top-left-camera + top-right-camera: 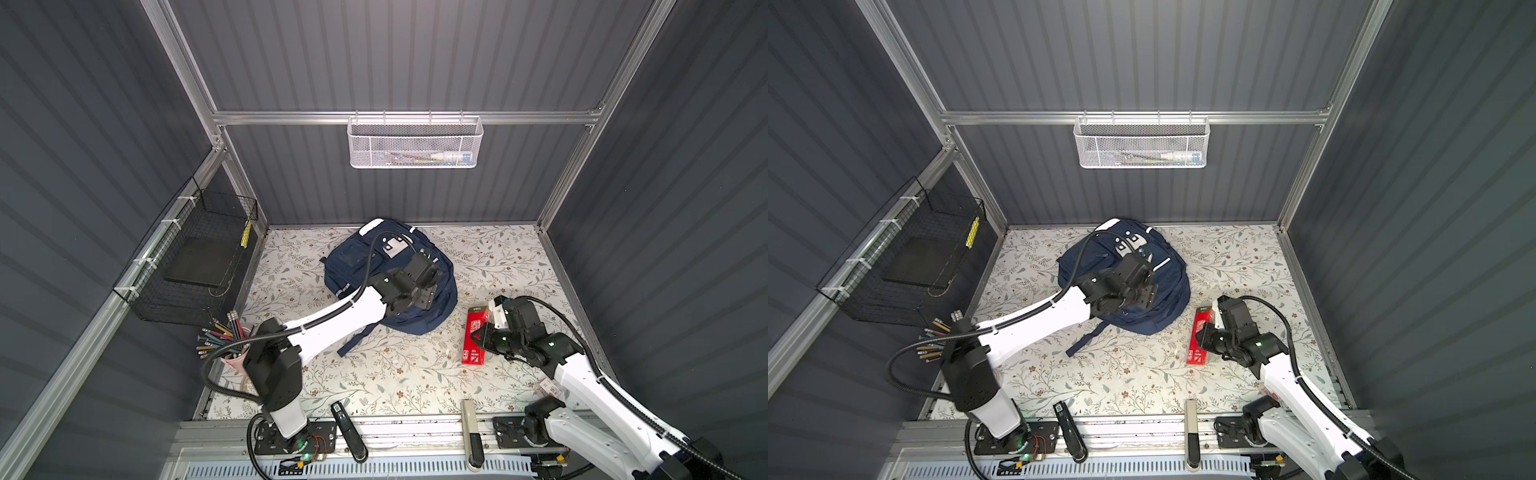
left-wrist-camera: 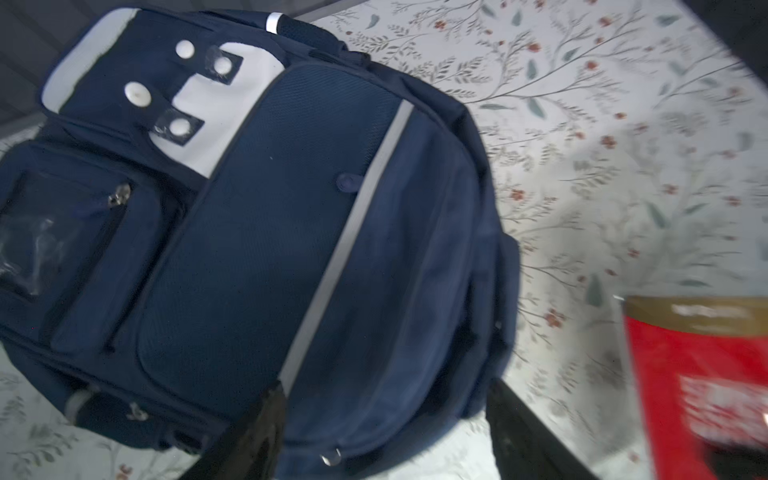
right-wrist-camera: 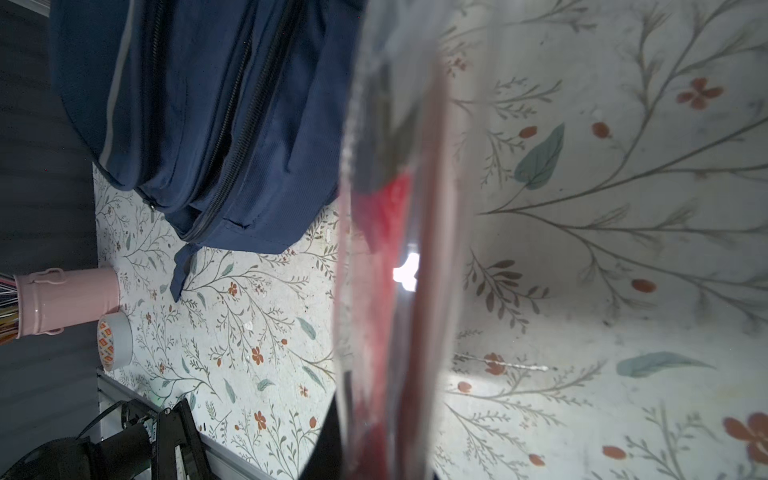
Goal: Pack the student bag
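The student bag (image 1: 390,278) (image 1: 1167,291) lies front-up at the back middle of the floral table, its zips shut. It fills the left wrist view (image 2: 291,249), with white patches and a grey stripe. My left gripper (image 1: 428,295) (image 1: 1148,297) (image 2: 382,440) hovers open over the bag's lower right part, and both dark fingers (image 2: 249,436) are spread wide with nothing held. My right gripper (image 1: 482,334) (image 1: 1204,336) (image 3: 374,457) is shut on the edge of a flat red packet (image 1: 473,345) (image 1: 1196,349) (image 3: 395,208) to the right of the bag. The packet (image 2: 698,374) also shows in the left wrist view.
A pink cup of pencils (image 1: 232,345) (image 3: 62,303) stands front left with a tape roll (image 3: 114,347) beside it. A black wire basket (image 1: 195,257) hangs on the left wall and a white mesh basket (image 1: 415,143) on the back rail. A black tool (image 1: 349,432) and a beige tool (image 1: 469,432) lie at the front edge.
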`<state>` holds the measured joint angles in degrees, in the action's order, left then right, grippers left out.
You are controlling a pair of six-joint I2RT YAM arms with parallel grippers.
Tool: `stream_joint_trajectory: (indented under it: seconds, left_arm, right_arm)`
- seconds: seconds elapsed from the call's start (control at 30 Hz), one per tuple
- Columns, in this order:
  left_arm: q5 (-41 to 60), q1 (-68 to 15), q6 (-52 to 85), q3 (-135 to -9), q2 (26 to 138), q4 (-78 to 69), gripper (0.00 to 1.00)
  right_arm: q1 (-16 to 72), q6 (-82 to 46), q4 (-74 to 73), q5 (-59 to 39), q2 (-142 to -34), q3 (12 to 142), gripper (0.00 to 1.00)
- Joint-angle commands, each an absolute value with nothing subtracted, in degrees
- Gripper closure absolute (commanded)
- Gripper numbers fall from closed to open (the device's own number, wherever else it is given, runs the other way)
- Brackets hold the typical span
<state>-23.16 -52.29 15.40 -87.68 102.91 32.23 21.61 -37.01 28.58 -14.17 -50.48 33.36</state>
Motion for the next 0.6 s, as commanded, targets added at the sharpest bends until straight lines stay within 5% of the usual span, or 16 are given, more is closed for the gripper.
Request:
stream_joint_trajectory:
  seconds: [0.0,0.17,0.2,0.27,0.3,0.4,0.57]
  left_arm:
    - [-27.8,-52.4,5.0,-92.0,110.0,35.9,0.21]
    - [-29.5,-52.0,2.4,-97.8,117.2,36.6,0.14]
    - [-31.1,-51.9,2.4,-99.1,118.3,37.3,0.27]
    - [-34.3,-51.9,3.0,-101.9,119.1,39.6,0.88]
    - [-34.7,-51.9,2.8,-102.5,118.5,39.8,1.00]
    - [-33.4,-51.0,2.6,-105.4,114.2,41.3,1.00]
    - [-17.3,-43.5,5.1,-107.2,105.3,42.1,1.00]
  right_arm:
    - [21.1,-35.4,28.5,-15.5,-51.1,35.5,1.00]
    - [21.0,-35.8,24.6,-16.9,-54.2,35.2,1.00]
    - [21.0,-35.9,23.6,-16.9,-54.7,35.2,1.00]
    - [20.9,-36.7,20.5,-17.3,-56.0,35.4,1.00]
    - [20.9,-37.3,19.2,-17.8,-56.7,35.6,1.00]
    - [21.2,-41.6,11.1,-22.2,-59.4,35.2,1.00]
    - [23.1,-46.9,-3.1,-20.4,-66.6,37.3,1.00]
